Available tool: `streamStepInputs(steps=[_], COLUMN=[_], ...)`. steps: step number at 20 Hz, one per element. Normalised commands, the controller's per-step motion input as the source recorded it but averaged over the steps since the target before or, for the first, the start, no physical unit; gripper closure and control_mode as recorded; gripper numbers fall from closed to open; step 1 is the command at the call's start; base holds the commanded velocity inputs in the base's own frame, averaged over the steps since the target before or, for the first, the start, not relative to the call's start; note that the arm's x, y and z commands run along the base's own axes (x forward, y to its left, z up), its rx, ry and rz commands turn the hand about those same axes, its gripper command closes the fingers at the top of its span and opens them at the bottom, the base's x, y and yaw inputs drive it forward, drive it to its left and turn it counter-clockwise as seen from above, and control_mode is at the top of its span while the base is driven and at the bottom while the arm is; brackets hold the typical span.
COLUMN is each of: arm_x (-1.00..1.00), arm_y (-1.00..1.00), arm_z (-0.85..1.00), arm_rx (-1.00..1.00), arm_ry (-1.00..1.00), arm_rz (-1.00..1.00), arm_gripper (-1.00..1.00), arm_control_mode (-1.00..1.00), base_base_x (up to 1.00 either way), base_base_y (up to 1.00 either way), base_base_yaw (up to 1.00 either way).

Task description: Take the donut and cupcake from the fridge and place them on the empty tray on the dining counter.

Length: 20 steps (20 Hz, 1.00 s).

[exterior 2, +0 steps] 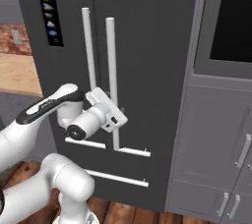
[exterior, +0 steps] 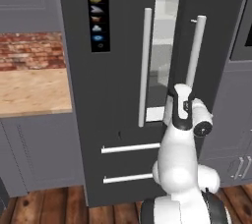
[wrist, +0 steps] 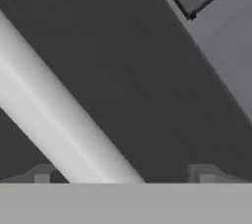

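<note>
At nine o'clock in the left base view lies a beige wood-tone counter under a red brick wall; beside it at centre stands the fridge, whose right door is ajar, showing a pale strip of interior between the two white bar handles. From five o'clock the white arm rises and bends forward toward the right-hand handle. Seen from the right base view, the wrist is tilted and the gripper reaches the lower part of that handle. Hand view shows the fingertips spread wide, released, straddling the white bar, which runs diagonally between them. Donut and cupcake cannot be seen.
</note>
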Motion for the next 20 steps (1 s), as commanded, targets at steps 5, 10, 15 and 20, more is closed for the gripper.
streamStepInputs(steps=[5,10,15,20], arm_x=[-0.99,-0.98,-1.0,-1.0], arm_y=[-1.0,-1.0,-0.52,0.6], arm_z=[0.44,0.44,0.6,0.98], arm_rx=[0.25,0.24,-0.01,-0.3], arm_ry=[0.08,0.13,-0.24,-0.32], arm_rz=[-0.07,-0.16,-0.16,0.0], arm_gripper=[-1.0,-1.0,-1.0,-1.0], arm_control_mode=[-1.0,-1.0,-1.0,-1.0], base_base_x=[0.0,0.0,0.0,0.0], base_base_y=[0.0,0.0,0.0,0.0], base_base_yaw=[0.0,0.0,0.0,0.0])
